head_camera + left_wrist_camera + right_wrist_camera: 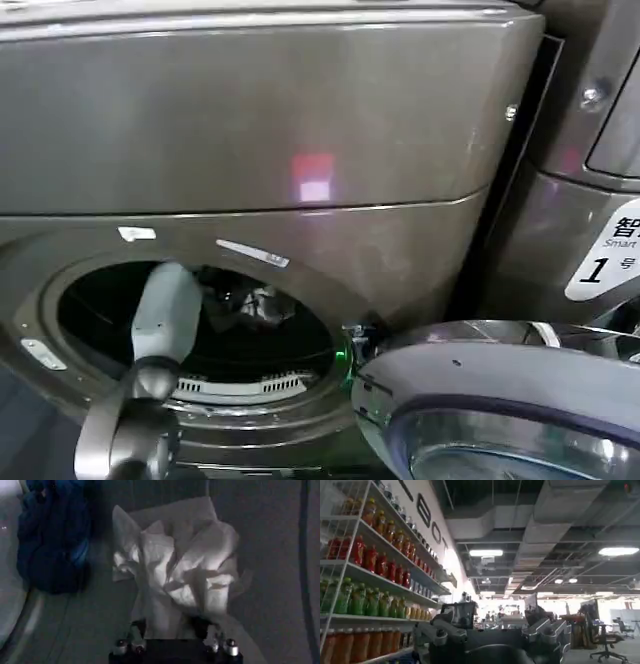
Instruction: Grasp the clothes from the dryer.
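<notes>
Bronze-grey dryer (300,150): centre of head view; door (500,400) swung open, lower right
Left gripper (170,630): inside drum, jaws clenched on white cloth (185,570)
Blue garment (50,535): upper left, apart
Right gripper (495,630): parked, fingers spread, before shelves (375,580)

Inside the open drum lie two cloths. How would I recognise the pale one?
Look through the round porthole of the bronze-grey metallic dryer into its dark drum. The crumpled white cloth is clenched in the left gripper; its neighbour, the bunched dark blue cloth, lies apart.
</notes>
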Action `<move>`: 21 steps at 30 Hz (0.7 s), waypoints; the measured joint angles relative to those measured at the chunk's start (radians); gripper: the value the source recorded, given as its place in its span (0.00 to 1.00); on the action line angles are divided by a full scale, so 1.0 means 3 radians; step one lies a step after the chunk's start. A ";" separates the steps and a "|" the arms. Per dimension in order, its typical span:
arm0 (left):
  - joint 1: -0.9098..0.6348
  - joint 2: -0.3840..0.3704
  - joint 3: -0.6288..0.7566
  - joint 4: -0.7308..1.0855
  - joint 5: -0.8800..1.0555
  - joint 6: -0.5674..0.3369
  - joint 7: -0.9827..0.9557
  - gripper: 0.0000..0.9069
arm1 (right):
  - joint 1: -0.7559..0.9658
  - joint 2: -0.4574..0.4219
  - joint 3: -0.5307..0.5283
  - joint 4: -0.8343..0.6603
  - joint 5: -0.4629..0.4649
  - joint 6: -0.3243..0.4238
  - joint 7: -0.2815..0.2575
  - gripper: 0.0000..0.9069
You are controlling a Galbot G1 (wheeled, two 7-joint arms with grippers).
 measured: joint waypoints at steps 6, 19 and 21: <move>0.0043 -0.0028 0.0011 -0.0124 -0.0164 0.0135 -0.0195 0.00 | 0.0016 -0.0020 -0.0027 0.0035 0.0011 -0.0018 0.0015 1.00; 0.0115 -0.0303 0.0046 -0.0588 -0.1424 0.0768 -0.2041 0.00 | 0.0033 0.0001 -0.0042 0.0115 -0.0058 -0.0062 0.0069 1.00; 0.0143 -0.0351 0.0050 -0.0690 -0.1652 0.0899 -0.2348 0.00 | 0.0036 -0.0006 -0.0056 0.0116 -0.0038 -0.0039 0.0079 1.00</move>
